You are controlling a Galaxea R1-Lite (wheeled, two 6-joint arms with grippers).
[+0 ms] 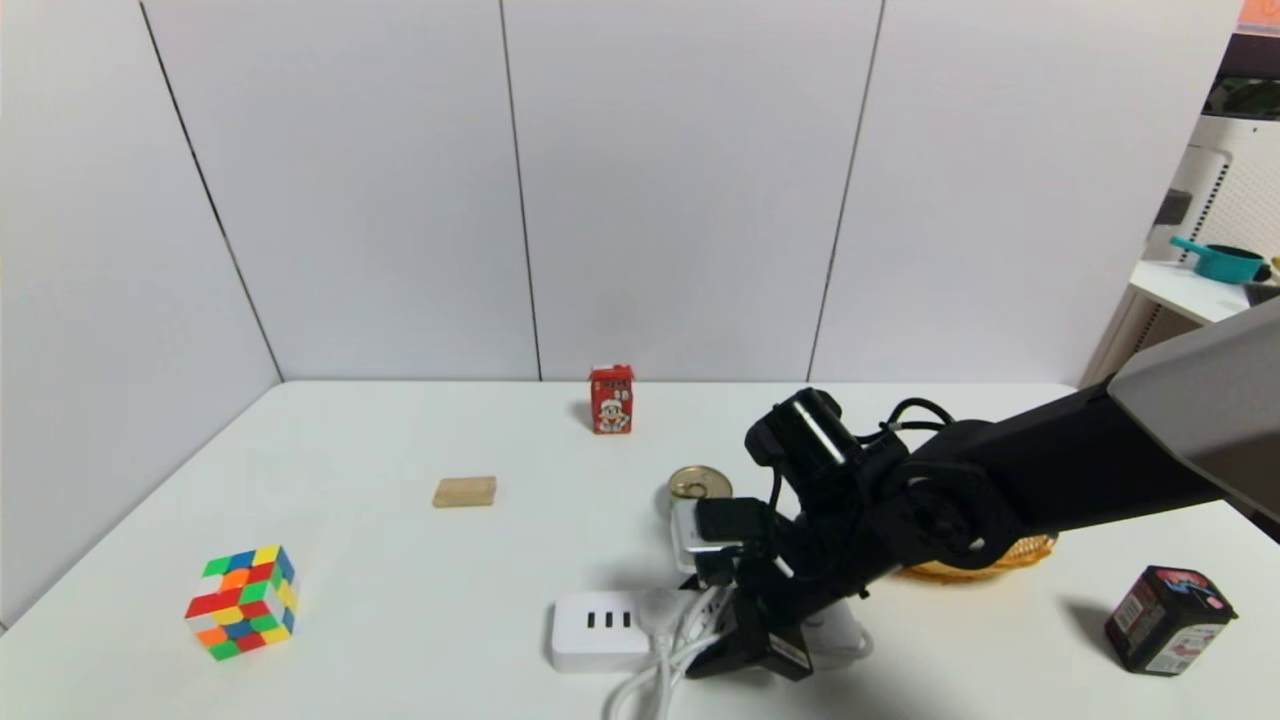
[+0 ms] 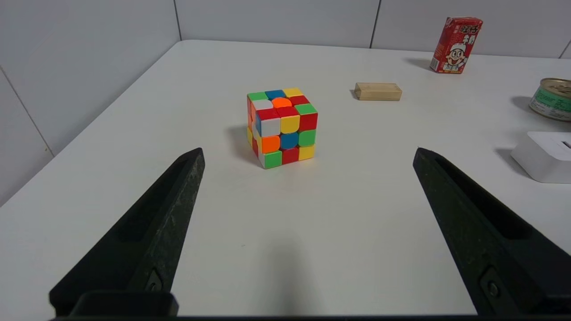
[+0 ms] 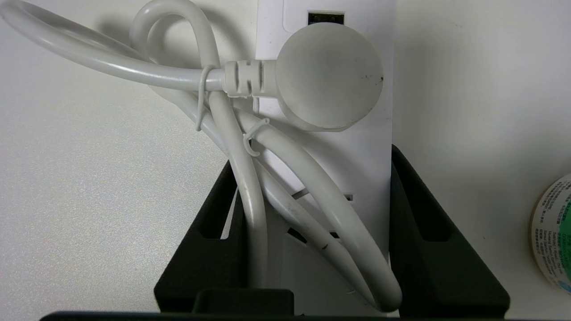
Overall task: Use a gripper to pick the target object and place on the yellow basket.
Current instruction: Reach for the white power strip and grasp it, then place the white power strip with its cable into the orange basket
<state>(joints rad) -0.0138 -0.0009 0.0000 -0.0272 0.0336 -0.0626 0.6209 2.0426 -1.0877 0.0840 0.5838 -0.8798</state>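
The right tool (image 3: 312,196) is clamped on the power strip (image 3: 357,147) and its cord (image 3: 250,191); the tin can (image 3: 553,232) sits just beside. The left tool (image 2: 308,156) is spread wide.

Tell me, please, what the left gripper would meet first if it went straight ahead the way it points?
Probably the wall behind the table: the hand would pass over the puzzle cube, which stands ahead of the open left gripper, roughly centred between its fingers, with bare table before it.

white table (image 1: 400,560), power strip (image 1: 598,630), cube (image 1: 242,601), can (image 1: 699,484)
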